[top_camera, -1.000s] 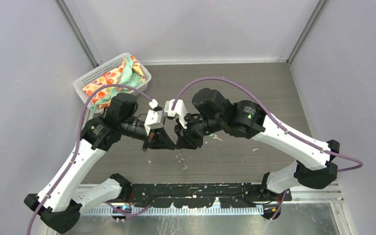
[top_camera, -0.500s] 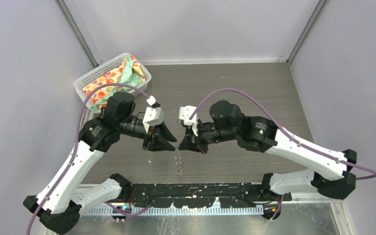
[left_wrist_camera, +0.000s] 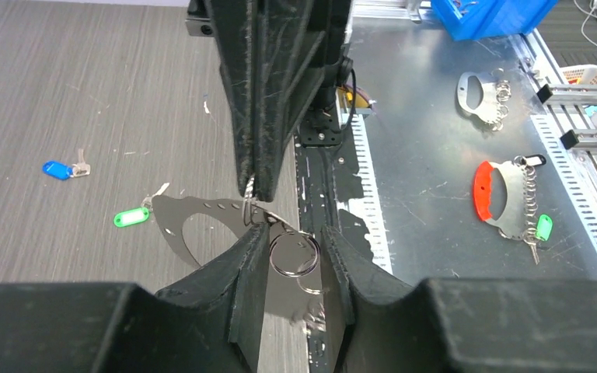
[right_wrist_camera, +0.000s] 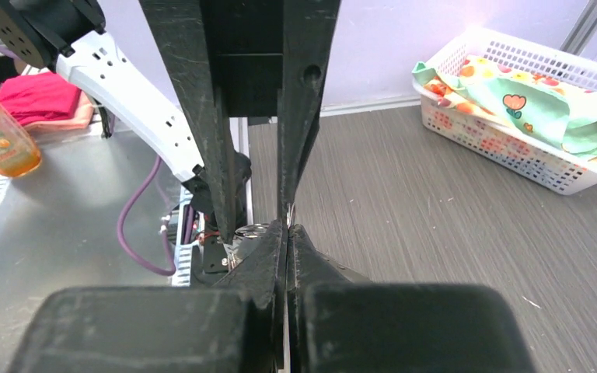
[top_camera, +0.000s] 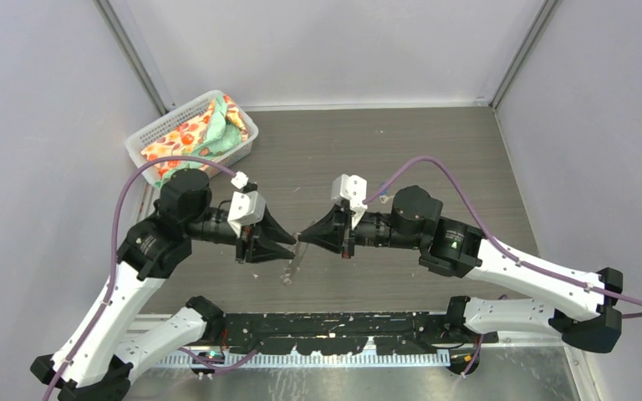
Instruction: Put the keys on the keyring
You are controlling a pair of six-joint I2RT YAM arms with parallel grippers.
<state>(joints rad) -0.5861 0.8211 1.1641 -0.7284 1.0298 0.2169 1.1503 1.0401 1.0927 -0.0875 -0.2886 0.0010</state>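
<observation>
Keys (left_wrist_camera: 130,217) lie beyond the keyring (left_wrist_camera: 179,210), nearer my right gripper (left_wrist_camera: 253,186), which clamps it; left gripper (left_wrist_camera: 291,239) half-open astride it.

The surface (top_camera: 401,142) is a dark grey-brown board with wood grain. At its far left corner stands a white plastic mesh basket (right_wrist_camera: 505,140). A small silver key with a blue plastic tag (left_wrist_camera: 58,169) and a small silver key with a green plastic tag (left_wrist_camera: 130,217) lie flat on it, apart.
</observation>
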